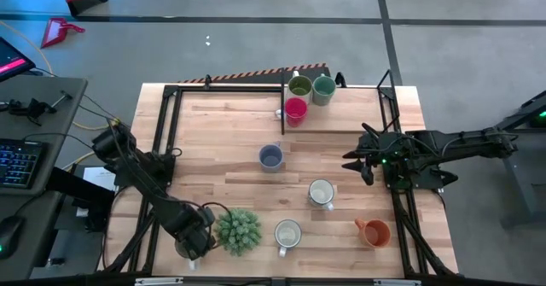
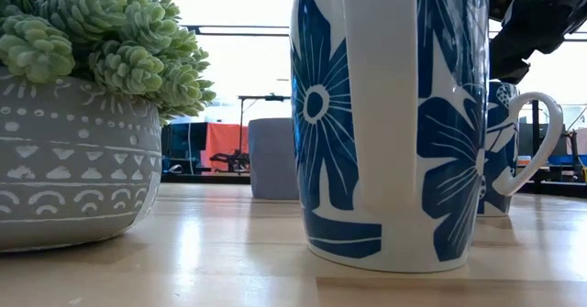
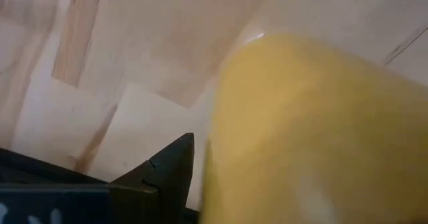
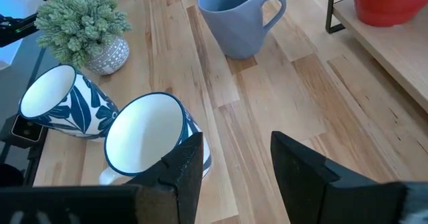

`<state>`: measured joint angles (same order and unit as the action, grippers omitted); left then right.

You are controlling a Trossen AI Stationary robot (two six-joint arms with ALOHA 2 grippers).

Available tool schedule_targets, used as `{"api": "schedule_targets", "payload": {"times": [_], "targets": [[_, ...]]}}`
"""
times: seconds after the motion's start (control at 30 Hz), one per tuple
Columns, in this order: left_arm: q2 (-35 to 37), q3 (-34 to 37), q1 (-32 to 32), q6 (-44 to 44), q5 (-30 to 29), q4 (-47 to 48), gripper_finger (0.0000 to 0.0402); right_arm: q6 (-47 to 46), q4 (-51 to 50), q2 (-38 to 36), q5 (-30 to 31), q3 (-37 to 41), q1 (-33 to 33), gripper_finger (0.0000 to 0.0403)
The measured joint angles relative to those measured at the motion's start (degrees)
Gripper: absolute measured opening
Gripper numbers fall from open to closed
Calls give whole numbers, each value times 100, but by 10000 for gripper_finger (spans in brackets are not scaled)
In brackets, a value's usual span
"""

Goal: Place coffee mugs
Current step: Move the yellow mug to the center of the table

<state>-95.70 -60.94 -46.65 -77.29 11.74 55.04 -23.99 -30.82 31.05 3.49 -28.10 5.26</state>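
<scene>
High view: left gripper around a yellowish mug, right gripper spread, empty.

three mugs on shelf | plant beside left gripper

No readable text, label, brand, number or sign shows in any of the views.
</scene>
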Motion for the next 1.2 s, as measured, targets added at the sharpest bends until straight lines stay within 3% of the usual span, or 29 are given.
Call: {"api": "schedule_targets", "payload": {"times": [0.23, 0.53, 0.8, 1.03, 1.2], "targets": [[-13, 0, 22, 44, -35, 32, 156, 0, -23, 2, 2, 0, 0, 154], [3, -4, 26, 103, -172, 361, 15, -1, -157, 2, 7, 0, -1, 154], [314, 49, 49, 354, -252, 1234, 14, -170, -440, 4, 4, 0, -1, 154], [1244, 43, 237, 146, -488, 1588, 14, -157, -617, 7, 0, 0, 0, 154], [1889, 32, 805, 164, -1071, 1741, 14, -106, -819, 7, 217, 0, 0, 154]]}}
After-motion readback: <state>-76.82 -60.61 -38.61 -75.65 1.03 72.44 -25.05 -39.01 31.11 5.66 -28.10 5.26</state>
